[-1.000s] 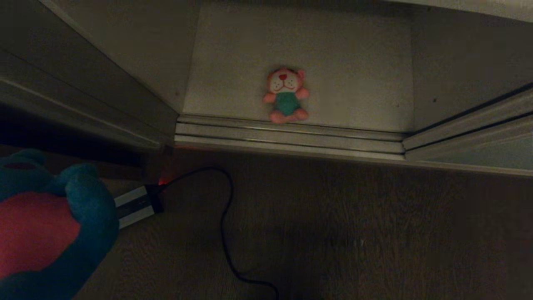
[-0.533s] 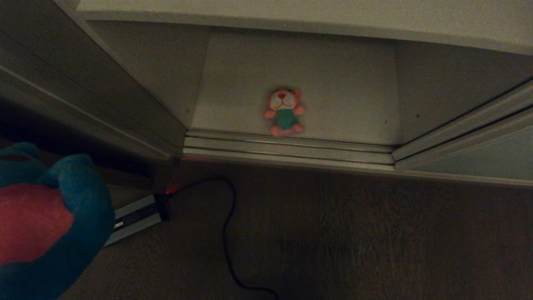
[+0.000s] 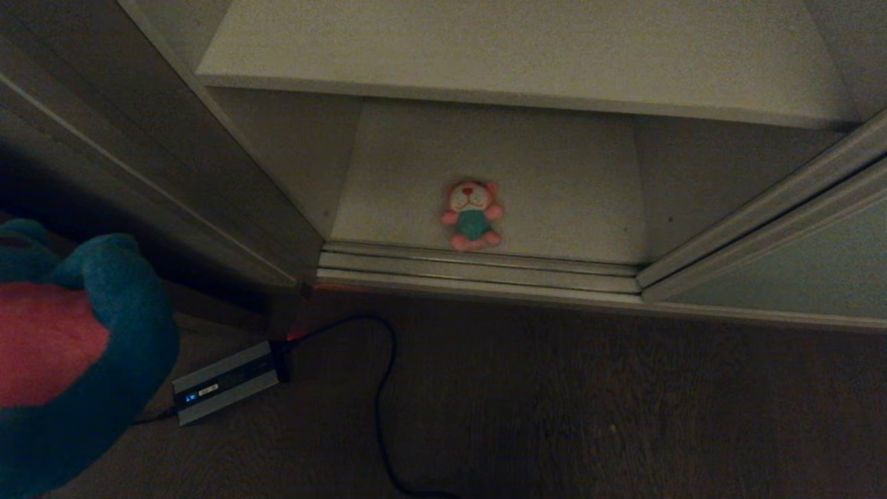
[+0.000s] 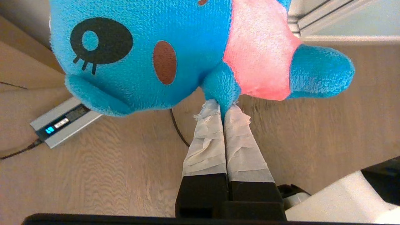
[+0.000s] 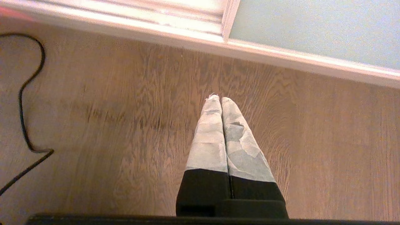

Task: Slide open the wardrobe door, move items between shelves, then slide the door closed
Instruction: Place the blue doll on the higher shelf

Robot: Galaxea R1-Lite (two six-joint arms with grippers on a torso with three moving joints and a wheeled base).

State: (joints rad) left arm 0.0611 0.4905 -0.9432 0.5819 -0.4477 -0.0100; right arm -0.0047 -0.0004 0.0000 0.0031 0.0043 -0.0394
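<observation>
Plush toys sit apart here: the blue plush toy (image 4: 150, 53), in a pink shirt with dark eye and cheek patches, hangs from the left end effector (image 4: 223, 107), whose taped fingers (image 4: 206, 137) are pinched together on one of its small blue limbs. In the head view this toy fills the lower left corner, above the wood floor (image 3: 624, 416). The pink plush toy (image 3: 472, 215), white-faced with a teal shirt, sits on the bottom shelf (image 3: 554, 180) at its front edge, just behind the door track (image 3: 478, 270). An upper shelf (image 3: 520, 48) spans above it. The sliding wardrobe door (image 3: 797, 277) stands pushed to the right. On the floor near the left corner of the wardrobe lie a silver power adapter (image 3: 225, 381) and its black cable (image 3: 381, 402). The right end effector (image 5: 221, 100) hangs over bare floor, fingers pressed together, gripping nothing.
</observation>
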